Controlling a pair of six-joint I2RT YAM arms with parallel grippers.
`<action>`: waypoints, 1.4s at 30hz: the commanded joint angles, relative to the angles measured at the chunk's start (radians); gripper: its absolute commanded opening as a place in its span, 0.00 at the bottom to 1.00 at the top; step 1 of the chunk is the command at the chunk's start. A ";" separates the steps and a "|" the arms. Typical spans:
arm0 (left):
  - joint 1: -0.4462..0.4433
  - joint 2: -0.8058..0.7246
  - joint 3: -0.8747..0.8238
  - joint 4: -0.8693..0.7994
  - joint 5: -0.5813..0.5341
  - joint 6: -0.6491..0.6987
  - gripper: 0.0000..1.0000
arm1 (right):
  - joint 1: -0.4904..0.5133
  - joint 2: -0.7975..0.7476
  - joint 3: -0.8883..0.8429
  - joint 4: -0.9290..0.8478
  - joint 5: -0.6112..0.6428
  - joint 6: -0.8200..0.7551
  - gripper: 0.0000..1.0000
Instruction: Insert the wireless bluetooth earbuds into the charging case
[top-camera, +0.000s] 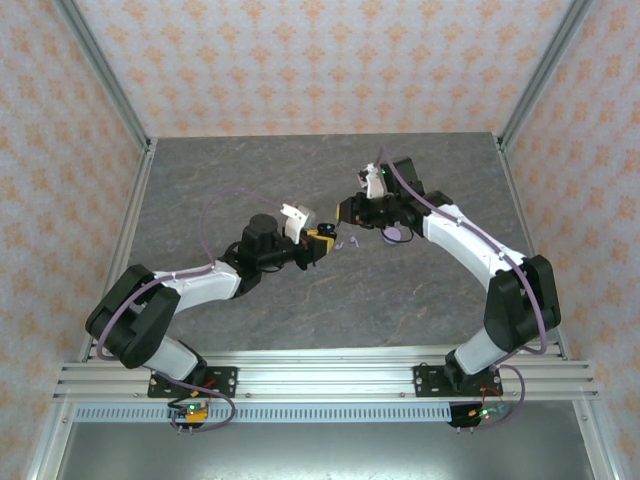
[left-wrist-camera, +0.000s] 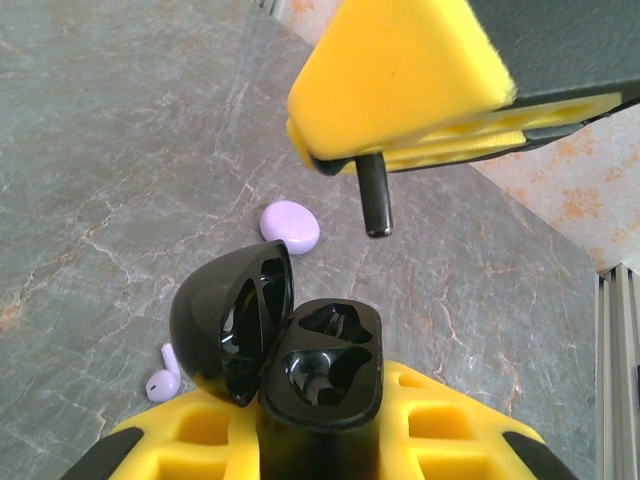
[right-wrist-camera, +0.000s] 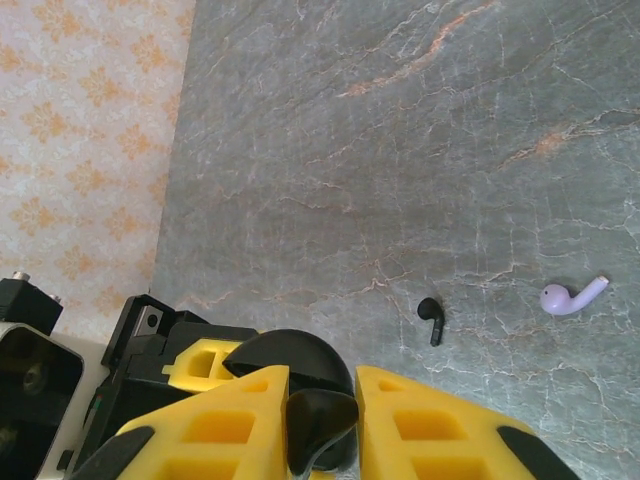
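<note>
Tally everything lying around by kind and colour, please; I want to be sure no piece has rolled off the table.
Black earbuds: 2, one loose, one in the right gripper
Lavender earbuds: 2
Black case: 1, open
Lavender case: 1, shut
Total: 6

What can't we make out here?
Left wrist: black earbud head buried in the right gripper's clamp; stem visible.
Right wrist: charging case sockets hidden behind the yellow fingers.
Top external: lavender earbuds too small to tell orientation.
</note>
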 joint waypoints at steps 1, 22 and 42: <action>-0.008 0.005 0.038 -0.003 0.017 0.016 0.10 | 0.016 -0.024 0.042 -0.025 0.054 -0.027 0.22; -0.009 0.042 0.078 -0.023 0.009 -0.053 0.10 | 0.062 -0.030 0.049 -0.038 0.144 -0.032 0.21; -0.009 0.050 0.086 -0.026 -0.001 -0.079 0.10 | 0.082 -0.009 0.063 -0.057 0.180 -0.036 0.21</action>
